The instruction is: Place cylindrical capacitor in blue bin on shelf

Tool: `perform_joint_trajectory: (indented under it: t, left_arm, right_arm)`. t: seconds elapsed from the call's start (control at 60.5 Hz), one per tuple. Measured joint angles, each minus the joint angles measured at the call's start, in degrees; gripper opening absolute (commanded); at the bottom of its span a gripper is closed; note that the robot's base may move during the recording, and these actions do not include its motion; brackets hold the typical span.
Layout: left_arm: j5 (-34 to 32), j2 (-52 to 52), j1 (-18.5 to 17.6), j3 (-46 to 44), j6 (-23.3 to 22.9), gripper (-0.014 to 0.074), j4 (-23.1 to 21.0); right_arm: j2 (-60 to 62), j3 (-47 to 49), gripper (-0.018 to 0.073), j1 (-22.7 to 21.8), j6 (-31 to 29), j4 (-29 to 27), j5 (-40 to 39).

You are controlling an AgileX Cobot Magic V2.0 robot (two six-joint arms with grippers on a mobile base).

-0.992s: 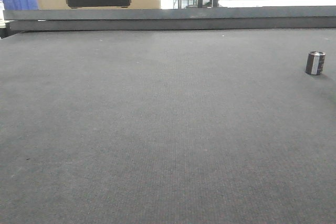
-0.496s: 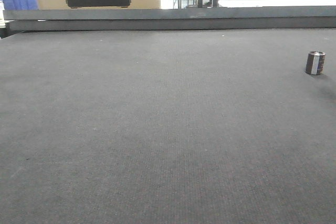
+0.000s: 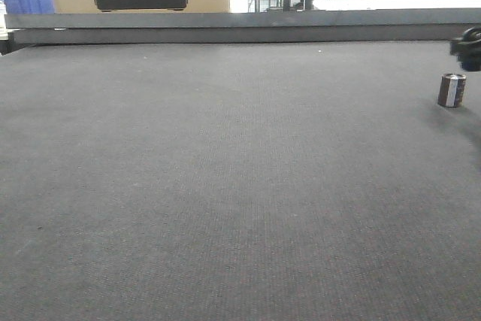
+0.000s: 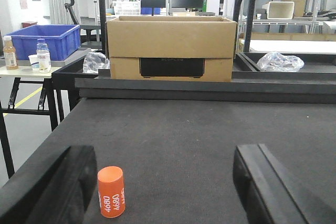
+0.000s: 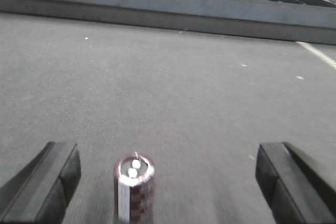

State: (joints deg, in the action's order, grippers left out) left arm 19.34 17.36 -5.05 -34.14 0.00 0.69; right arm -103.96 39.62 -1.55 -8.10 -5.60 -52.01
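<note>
Ok so the cylindrical capacitor [image 3: 452, 89] stands upright on the dark worktop [image 3: 225, 186], far right in my front cam. Right jaws are wide apart with it between them, untouched, nearer one finger [image 5: 44, 182]. Left jaws are spread too, with an orange cylinder [image 4: 111, 191] upright just beside one finger.

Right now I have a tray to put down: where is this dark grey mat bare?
Bare: the wide dark grey mat from the raised back rail forward, left of the small dark cylindrical capacitor. Crowded: the right edge, where the open right gripper faces it.
</note>
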Motion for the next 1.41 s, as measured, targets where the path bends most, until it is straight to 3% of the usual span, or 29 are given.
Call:
perform_joint_trajectory:
  t: [0.645,0.744,0.926,1.075,1.405]
  left_arm:
    - [0.0,0.0,0.0,0.0,0.0,0.0445,0.0]
    - [0.0,0.0,0.0,0.0,0.0,0.0445,0.1]
    - [0.0,0.0,0.0,0.0,0.0,0.0445,0.1]
    - [0.0,0.0,0.0,0.0,0.0,0.0445,0.1]
    - [-1.4,1.7,0.9,3.2,0.0,0.0445,5.9]
  right_arm:
    - [-16.9,15.3,0.0559,0.0,0.0,0.8,4.2]
    - [-17.4,15.4,0.0464,0.0,0.0,0.9,4.7]
    - [-17.6,15.6,0.0097,0.0,0.0,1.0,4.9]
    - [-16.6,15.6,-0.0078,0.0,0.1,1.0,5.6]
    - [0.0,13.5,-0.0109,0.0,0.1,1.0,13.1]
